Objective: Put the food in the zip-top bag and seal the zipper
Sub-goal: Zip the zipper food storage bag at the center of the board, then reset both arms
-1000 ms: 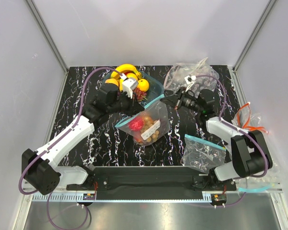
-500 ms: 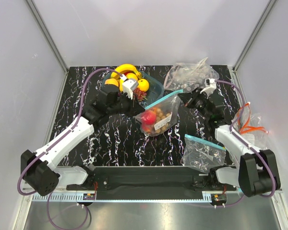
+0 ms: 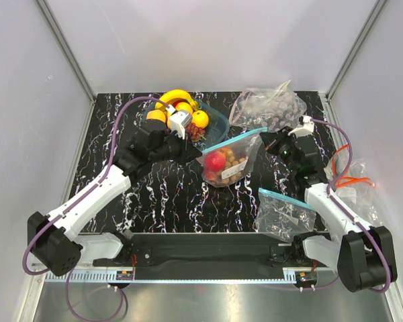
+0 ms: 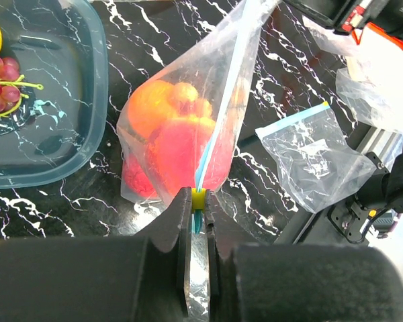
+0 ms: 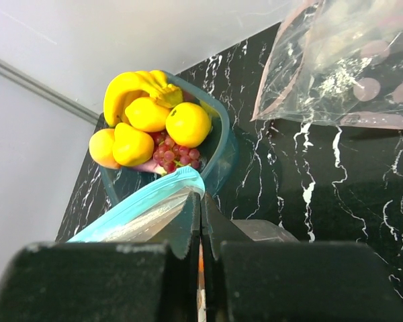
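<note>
Bag (image 3: 230, 164) shifted toward 3 o'clock since earlier frame, now at middle of counter (image 3: 154, 196), fruit (image 3: 215, 162) inside, left hand (image 4: 197, 201) pinched tight on zipper (image 3: 234, 141) at 9 o'clock end, right hand (image 5: 200, 209) clamped on 3 o'clock end.

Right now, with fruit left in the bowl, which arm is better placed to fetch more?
Left, probably: the left gripper is beside the bowl; the right gripper holds the zipper farther off. Either must first release it.
</note>
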